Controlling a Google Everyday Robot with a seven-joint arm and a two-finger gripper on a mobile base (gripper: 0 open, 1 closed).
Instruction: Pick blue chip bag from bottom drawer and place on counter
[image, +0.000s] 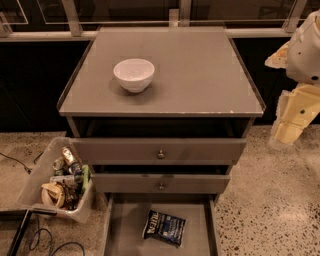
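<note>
— Nearest, at 6 o'clock?
— The bottom drawer (117, 225), pulled open, blue chip bag (164, 227) flat on its floor, just toward 3 o'clock of centre.
— Further back?
— Two knobbed drawers (200, 150); a bin of clutter (62, 180) at 8 o'clock. Then the counter (200, 75), white bowl (134, 74) toward 11 o'clock.
— And the gripper (292, 120)?
— Off at 3 o'clock, beside the counter, apart from it. Parted or closed: parted wide.

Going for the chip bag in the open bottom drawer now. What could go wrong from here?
1. The blue chip bag lies flat in the bottom drawer, close under the knobbed drawers; the gripper, out beyond the right edge of the counter, could clip them descending.
2. The white bowl sits left of centre on the counter; placing there could knock it.
</note>
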